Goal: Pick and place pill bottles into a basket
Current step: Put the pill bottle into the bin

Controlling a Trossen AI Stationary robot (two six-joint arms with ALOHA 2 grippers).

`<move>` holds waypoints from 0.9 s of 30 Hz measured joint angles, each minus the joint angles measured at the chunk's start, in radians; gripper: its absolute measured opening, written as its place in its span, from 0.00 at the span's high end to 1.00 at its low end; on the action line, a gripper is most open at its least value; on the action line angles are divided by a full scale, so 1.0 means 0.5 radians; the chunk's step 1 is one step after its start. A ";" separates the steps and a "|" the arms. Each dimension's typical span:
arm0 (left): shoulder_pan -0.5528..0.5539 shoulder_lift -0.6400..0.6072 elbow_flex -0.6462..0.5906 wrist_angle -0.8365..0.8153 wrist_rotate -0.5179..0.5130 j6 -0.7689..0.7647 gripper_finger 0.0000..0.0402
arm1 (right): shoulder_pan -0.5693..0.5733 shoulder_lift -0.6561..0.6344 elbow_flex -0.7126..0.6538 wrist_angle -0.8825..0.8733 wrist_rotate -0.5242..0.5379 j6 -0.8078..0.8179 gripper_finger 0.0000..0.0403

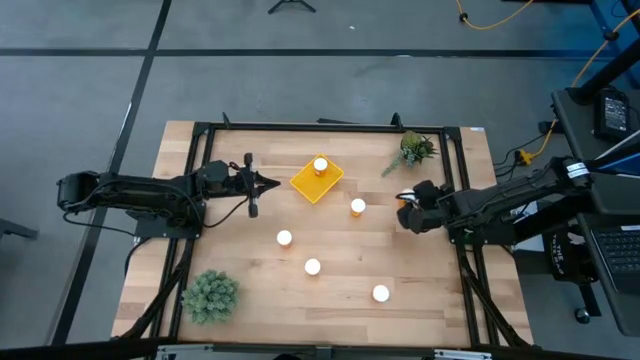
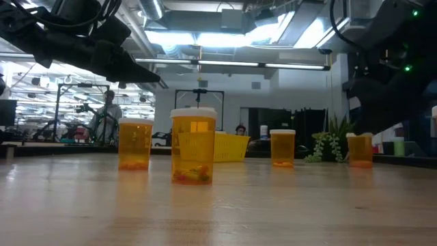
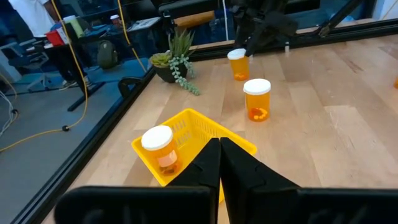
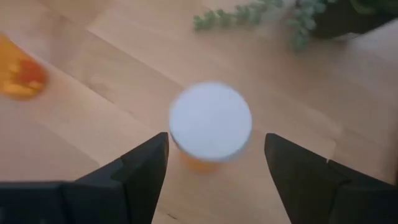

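The yellow basket (image 1: 317, 180) (image 3: 199, 127) lies at the table's far middle, with one white-capped orange pill bottle (image 1: 320, 165) (image 3: 158, 147) upright inside it. Just left of it my left gripper (image 1: 268, 183) (image 3: 219, 163) hovers shut, holding nothing. My right gripper (image 1: 405, 211) (image 4: 214, 158) is open at the right, slanting down. Its fingers stand on either side of a pill bottle (image 4: 210, 122) (image 1: 405, 197) without touching it. More bottles stand on their bases on the table (image 1: 358, 206) (image 1: 284, 238) (image 1: 312, 266) (image 1: 380, 293).
A potted plant (image 1: 415, 150) stands at the far right, close behind my right gripper, and another (image 1: 210, 296) at the near left. Black frame rails (image 1: 190, 200) run along the table's sides. A person (image 2: 108, 113) shows in the room beyond.
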 joint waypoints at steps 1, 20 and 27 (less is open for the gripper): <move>0.000 0.000 0.000 0.000 0.000 0.000 0.99 | 0.000 -0.005 0.000 0.026 0.004 -0.029 0.33; 0.000 0.000 0.000 0.000 0.000 0.000 0.98 | 0.000 -0.008 -0.001 -0.009 -0.022 0.041 0.33; 0.000 0.000 0.000 0.000 0.000 0.000 0.99 | -0.062 0.064 -0.002 0.010 -0.020 0.047 0.33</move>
